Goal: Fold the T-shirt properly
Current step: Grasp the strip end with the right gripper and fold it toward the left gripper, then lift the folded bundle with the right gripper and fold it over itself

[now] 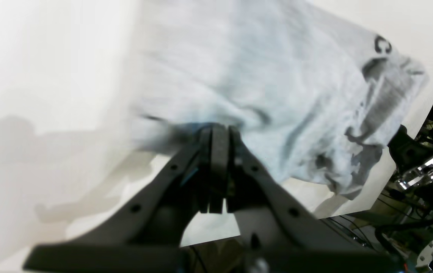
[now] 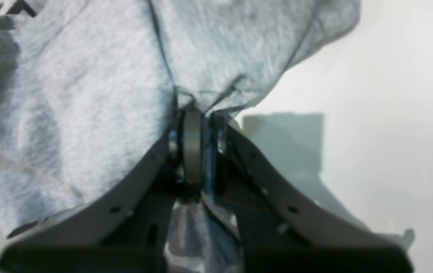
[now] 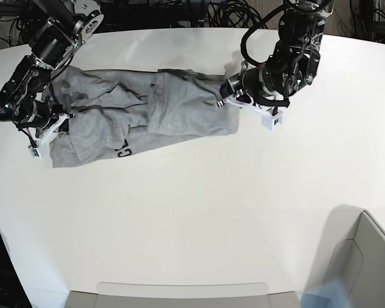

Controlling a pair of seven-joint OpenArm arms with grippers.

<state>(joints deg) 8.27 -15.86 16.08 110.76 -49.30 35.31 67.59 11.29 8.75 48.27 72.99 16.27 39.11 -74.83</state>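
The heather-grey T-shirt [image 3: 179,109] lies crumpled and stretched sideways across the far left part of the white table [image 3: 212,212]. A bit of black lettering [image 3: 123,152] shows at its near edge. My left gripper [image 3: 228,90] is shut on the shirt's right edge; in the left wrist view the closed gripper [image 1: 218,131] pinches the cloth [image 1: 277,76]. My right gripper [image 3: 59,120] is shut on the shirt's left end; in the right wrist view the gripper [image 2: 195,113] pinches a bunched fold of the cloth [image 2: 87,94].
A grey bin [image 3: 366,256] stands at the near right corner. A flat grey tray edge [image 3: 179,292] runs along the near side. Cables [image 3: 179,13] lie behind the table's far edge. The table's edge and hardware [image 1: 421,170] show in the left wrist view.
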